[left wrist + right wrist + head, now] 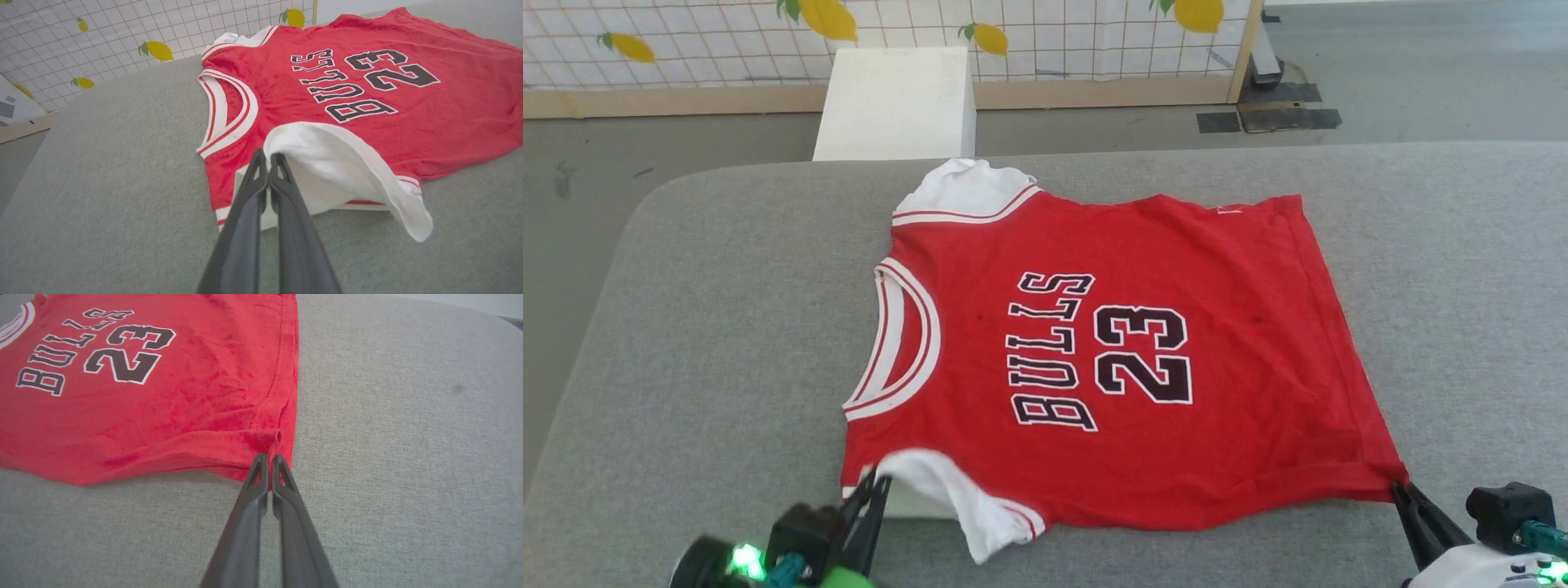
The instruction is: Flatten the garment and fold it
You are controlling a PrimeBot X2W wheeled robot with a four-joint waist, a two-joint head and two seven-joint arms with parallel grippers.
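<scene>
The garment (1111, 351), a red jersey with white sleeves and black "BULLS 23" lettering, lies spread on the grey table (686, 343), collar to the left in the head view. My left gripper (876, 480) is shut on the near white sleeve (327, 163), lifting its edge a little off the table. My right gripper (1398, 487) is shut on the near hem corner of the garment (269, 445). The far sleeve (964, 192) lies bunched at the table's far edge.
A white box (898, 102) stands on the floor beyond the table's far edge. Behind it runs a white grid-patterned wall with lemons (1045, 37). Bare grey table surface surrounds the jersey on the left, right and near sides.
</scene>
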